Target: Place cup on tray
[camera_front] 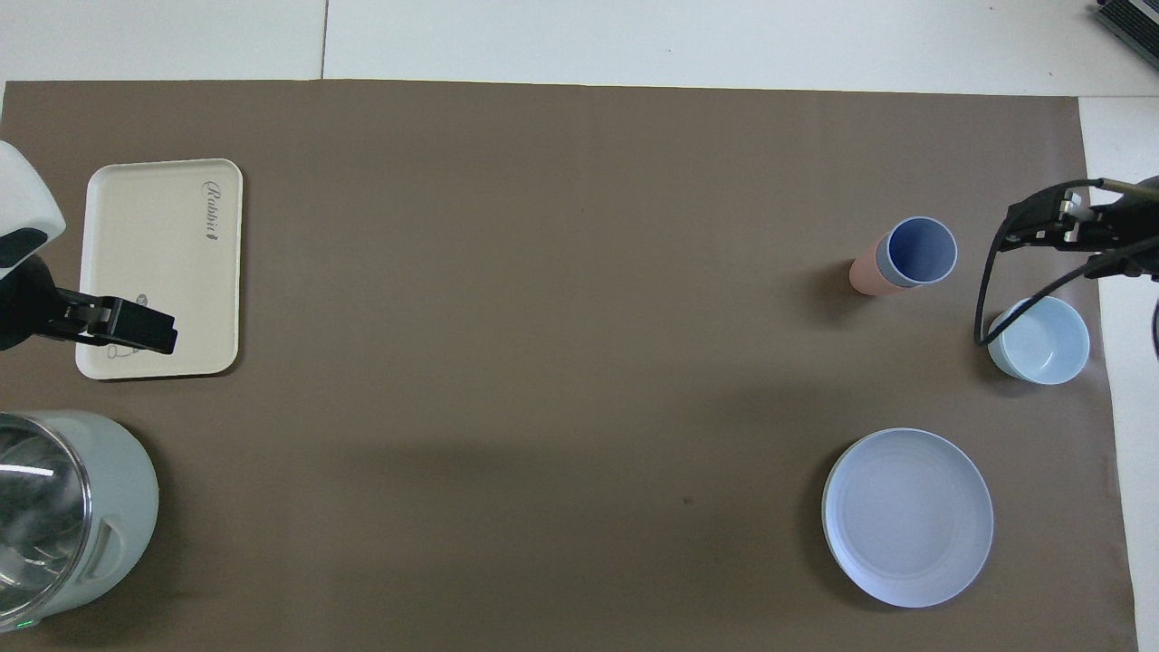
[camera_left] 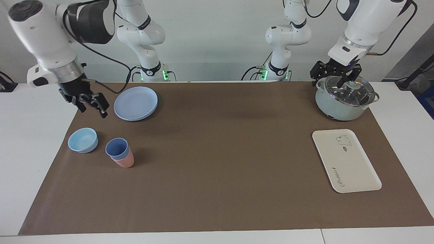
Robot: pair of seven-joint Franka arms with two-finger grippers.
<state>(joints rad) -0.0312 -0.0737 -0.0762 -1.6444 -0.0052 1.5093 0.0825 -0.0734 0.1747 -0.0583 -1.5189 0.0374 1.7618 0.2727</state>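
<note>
Toward the right arm's end of the table, the right gripper [camera_left: 92, 105] is held raised above the brown mat, near the light-blue bowl, with its fingers apart and nothing between them. Just past the light-blue bowl [camera_left: 83, 140], the cup [camera_left: 117, 148] is found nested inside a salmon-pink tumbler [camera_left: 124, 161], so that only its periwinkle rim and upper wall are shown. It is seen as small, matte, tapered and handleless. It is judged to be light, stiff plastic, not fragile, though its smooth taper may slip, and the pink tumbler may be dragged up with it. Hold is best taken across the exposed rim, one finger inside and one outside. The middle of the mat [camera_left: 217, 152] is crossed before the tray [camera_left: 346, 160] is reached, lying flat and cream-white with its animal print and script, toward the left arm's end. The left gripper [camera_left: 339, 76] is seen waiting near the tray, its fingers spread and empty.
</note>
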